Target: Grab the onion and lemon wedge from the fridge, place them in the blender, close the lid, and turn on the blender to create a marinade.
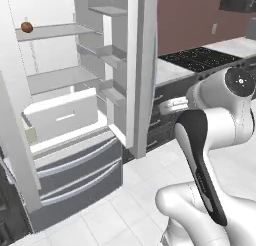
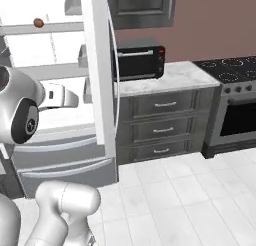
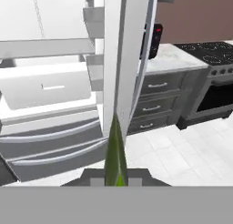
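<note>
Lemon wedge sits nearest us in the hand view, a narrow yellow-green sliver standing up right at the lens, and we read the hand as pinched onto it, fingers close together with the wedge between them. We see the hand itself as little more than the dark tips low in that view; in the base views the arm's end reaches toward the edge of the fridge door without showing its tips. Onion is on an upper shelf inside the fridge, far left end of that shelf, well apart from the hand; same brown ball shows in the right base view. Fridge stands open: right door swung out edge-on toward us, door bins visible on its inner face, a white drawer pulled partly out under the lower shelf, grey freezer drawers below shut. Beyond the door we see the counter with a black toaster oven on it, grey cabinet drawers under it, and a stove with black cooktop to the right. Floor is pale tile.
</note>
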{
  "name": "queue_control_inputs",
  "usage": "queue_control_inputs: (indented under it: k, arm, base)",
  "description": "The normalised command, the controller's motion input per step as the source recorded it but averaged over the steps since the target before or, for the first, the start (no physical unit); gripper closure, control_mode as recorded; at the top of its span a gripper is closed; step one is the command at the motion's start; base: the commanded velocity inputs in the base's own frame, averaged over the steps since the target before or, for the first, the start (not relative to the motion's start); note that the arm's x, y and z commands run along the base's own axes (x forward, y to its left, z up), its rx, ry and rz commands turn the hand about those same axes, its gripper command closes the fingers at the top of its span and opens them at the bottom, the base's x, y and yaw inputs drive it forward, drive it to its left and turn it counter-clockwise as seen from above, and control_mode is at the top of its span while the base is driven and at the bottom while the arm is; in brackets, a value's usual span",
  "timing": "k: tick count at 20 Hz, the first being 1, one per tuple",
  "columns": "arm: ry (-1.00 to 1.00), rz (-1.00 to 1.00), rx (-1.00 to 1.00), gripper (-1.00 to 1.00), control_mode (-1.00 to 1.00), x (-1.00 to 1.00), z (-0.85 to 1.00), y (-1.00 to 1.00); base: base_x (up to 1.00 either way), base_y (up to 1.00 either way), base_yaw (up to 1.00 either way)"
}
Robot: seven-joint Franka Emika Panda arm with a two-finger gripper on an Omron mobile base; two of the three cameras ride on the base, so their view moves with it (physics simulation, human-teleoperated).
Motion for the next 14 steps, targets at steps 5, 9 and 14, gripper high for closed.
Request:
queue_control_inputs:
  k: [5, 9, 14]
  arm:
    - [0.00, 0.00, 0.00, 1.00, 1.00, 0.00, 0.00, 0.00]
    - [0.00, 0.00, 0.00, 1.00, 1.00, 0.00, 0.00, 0.00]
    - [0.00, 0.00, 0.00, 1.00, 1.00, 0.00, 0.00, 0.00]
  base:
    - [-0.04, 0.00, -0.77]
    - [0.00, -0.03, -0.78]
    - [0.04, -0.02, -0.74]
